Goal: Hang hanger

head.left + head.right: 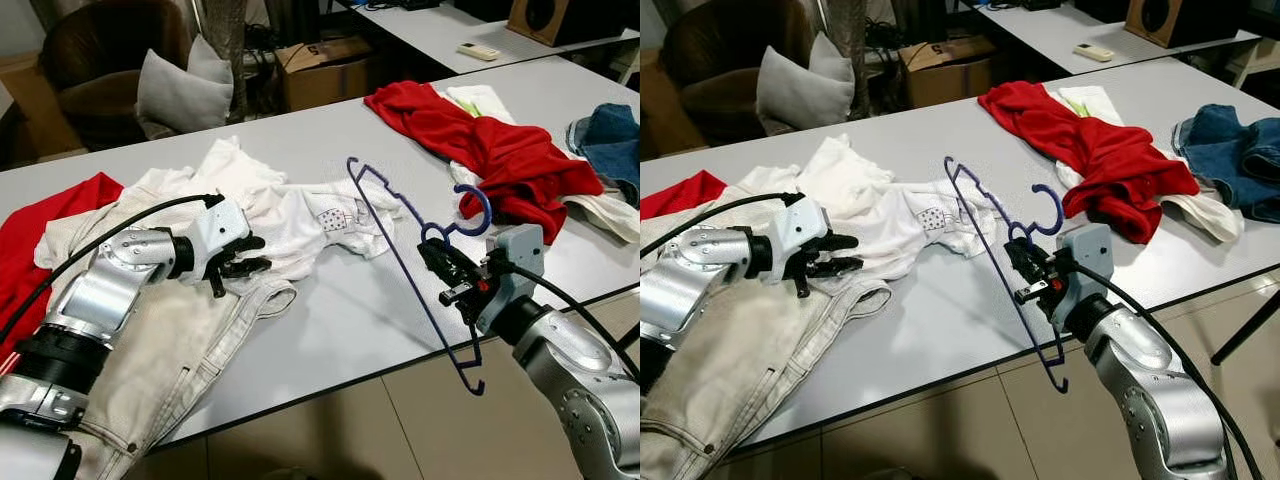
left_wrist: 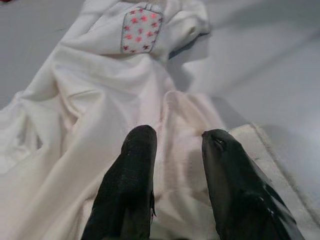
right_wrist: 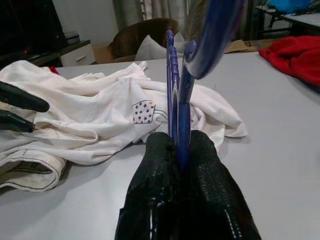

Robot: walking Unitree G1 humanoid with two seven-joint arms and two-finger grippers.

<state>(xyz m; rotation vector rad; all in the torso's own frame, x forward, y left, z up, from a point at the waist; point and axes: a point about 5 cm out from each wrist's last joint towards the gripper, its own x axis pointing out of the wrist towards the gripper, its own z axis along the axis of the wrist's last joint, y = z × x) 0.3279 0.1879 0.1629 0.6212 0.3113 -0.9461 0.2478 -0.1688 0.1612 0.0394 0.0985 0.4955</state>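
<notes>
While my left pincer (image 1: 245,262) hovers spread just above the white shirt (image 2: 90,115) at nine o'clock on the desk (image 1: 350,320), its wrist view picks out a star-print pocket (image 2: 140,31). At four o'clock, my right pincer (image 3: 181,150) clamps the blue hanger (image 1: 400,250), lifted off the desk, its hook (image 1: 475,210) near the red garment (image 1: 480,140).

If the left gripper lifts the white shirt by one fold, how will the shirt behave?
The white shirt lies crumpled in soft folds, so it will probably hang limp and stretch out. It looks thin, likely light. One edge overlaps the beige trousers, so it may drag on them. The left gripper has its fingers open over a fold.
</notes>
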